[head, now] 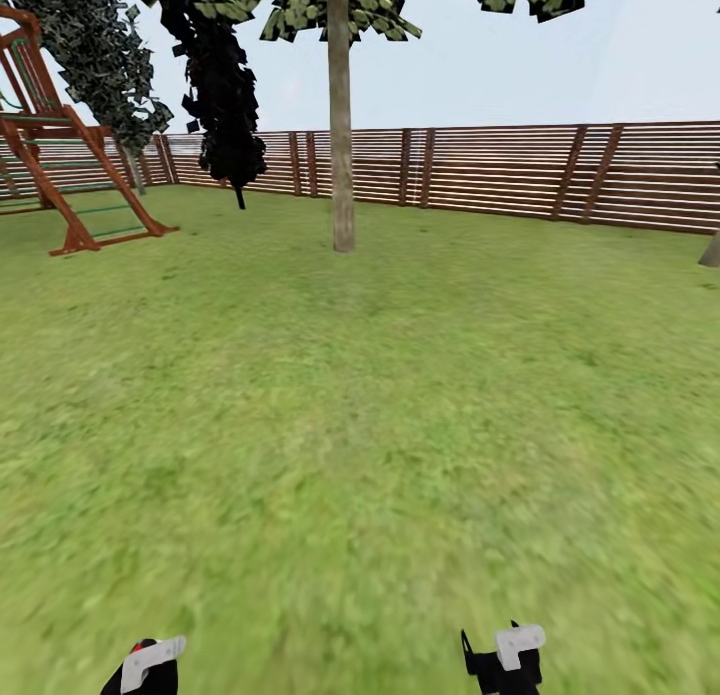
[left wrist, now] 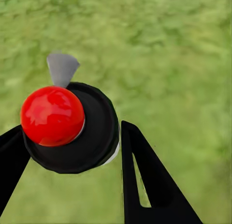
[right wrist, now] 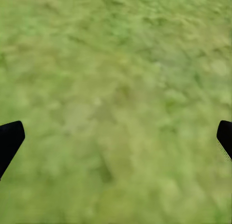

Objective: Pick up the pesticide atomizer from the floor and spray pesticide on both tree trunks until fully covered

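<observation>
The pesticide atomizer (left wrist: 67,125) has a glossy red ball on a black round cap, with a grey nozzle pointing away. It sits between the black fingers of my left gripper (left wrist: 72,141), which is shut on it above the grass. In the head view the left gripper (head: 145,667) is at the bottom edge, with a speck of the atomizer's red beside it. My right gripper (head: 505,657) hangs open over bare lawn, its fingertips (right wrist: 9,139) wide apart. One tree trunk (head: 341,145) stands straight ahead, far off. Another trunk's base (head: 711,251) shows at the right edge.
A brown slat fence (head: 500,170) closes the lawn's far side. A red wooden play frame (head: 60,150) stands at the far left. A black-leaved tree (head: 225,105) and a dark bushy one (head: 100,45) stand near the fence. Open grass (head: 360,425) lies between me and the trunk.
</observation>
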Motion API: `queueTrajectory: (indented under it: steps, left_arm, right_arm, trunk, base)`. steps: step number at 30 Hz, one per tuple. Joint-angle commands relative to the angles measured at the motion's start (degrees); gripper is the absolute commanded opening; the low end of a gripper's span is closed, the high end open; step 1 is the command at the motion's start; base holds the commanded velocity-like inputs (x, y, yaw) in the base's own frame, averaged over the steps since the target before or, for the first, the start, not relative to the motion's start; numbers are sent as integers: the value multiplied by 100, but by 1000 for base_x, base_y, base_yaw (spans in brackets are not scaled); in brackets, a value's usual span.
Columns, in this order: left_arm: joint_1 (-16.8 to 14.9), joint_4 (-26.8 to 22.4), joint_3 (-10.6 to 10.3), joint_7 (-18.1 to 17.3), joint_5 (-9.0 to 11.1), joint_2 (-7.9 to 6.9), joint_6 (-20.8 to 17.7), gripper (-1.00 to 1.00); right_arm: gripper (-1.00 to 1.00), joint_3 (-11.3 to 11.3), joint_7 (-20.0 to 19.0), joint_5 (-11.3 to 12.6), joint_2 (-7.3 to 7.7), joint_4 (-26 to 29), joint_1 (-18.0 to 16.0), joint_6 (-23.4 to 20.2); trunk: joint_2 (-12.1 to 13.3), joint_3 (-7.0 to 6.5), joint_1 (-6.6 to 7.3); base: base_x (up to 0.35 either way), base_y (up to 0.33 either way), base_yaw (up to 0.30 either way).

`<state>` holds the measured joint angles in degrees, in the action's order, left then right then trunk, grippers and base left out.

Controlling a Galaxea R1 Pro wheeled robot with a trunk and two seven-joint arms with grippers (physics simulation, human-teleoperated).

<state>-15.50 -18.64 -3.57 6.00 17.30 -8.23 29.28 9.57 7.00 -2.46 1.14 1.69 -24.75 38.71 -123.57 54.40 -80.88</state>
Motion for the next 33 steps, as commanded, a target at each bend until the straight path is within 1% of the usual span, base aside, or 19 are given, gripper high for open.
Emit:
queueTrajectory:
  steps: [1, 33]
  left_arm:
    - [-2, 0, -39, 42, 10, -4, 16, -100]
    - [3, 0, -38, 42, 14, -4, 17, -100]
  right_arm:
    - [100, 45, 58, -27, 0, -5, -3, 5]
    - [100, 36, 63, -27, 9, -2, -3, 5]
  trunk:
    - [-2, 5, -3]
    - [-2, 5, -3]
  base:
    - [340, 0, 0]
    - [340, 0, 0]
